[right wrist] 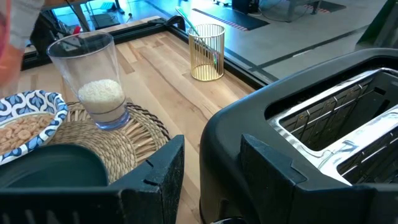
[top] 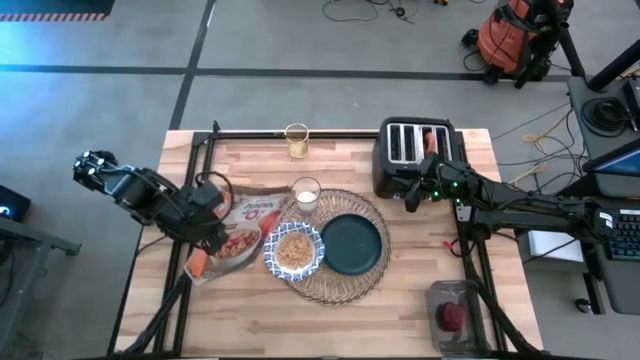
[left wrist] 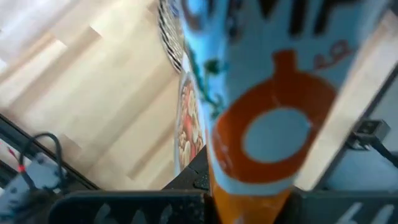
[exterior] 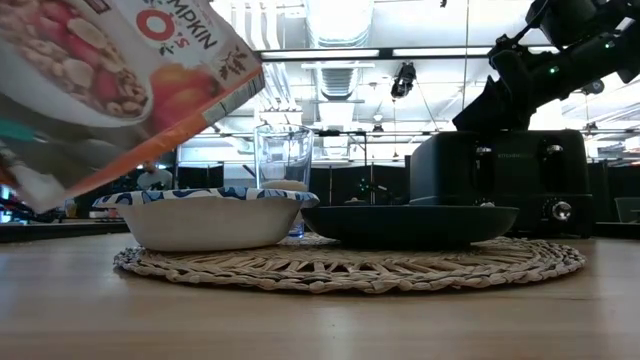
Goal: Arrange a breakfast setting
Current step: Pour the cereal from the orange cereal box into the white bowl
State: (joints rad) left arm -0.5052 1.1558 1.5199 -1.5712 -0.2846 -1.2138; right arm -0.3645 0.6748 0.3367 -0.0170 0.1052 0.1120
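Placemat (top: 340, 285) lies at the table's (top: 300, 330) middle, round and woven, carrying three things. On its left part sits the bowl (top: 294, 251), patterned blue and white and filled with tan cereal; to the right, just beside the bowl, sits the dark plate (top: 352, 243), bare. At the mat's far left edge stands the glass (top: 305, 193) with a white layer in its bottom. Near the right corner of the table a small red fruit (top: 453, 316) lies in a clear tub.

Left of the bowl, the left gripper (top: 208, 236) is clamped shut on the cereal bag (top: 240, 232), which hangs tilted with its mouth toward the bowl. The right gripper (top: 413, 196) hovers at the near edge of the black toaster (top: 410, 150), its fingers apart and holding nothing. Farther back stands a gold wire cup (top: 297, 140) at the table's far edge.
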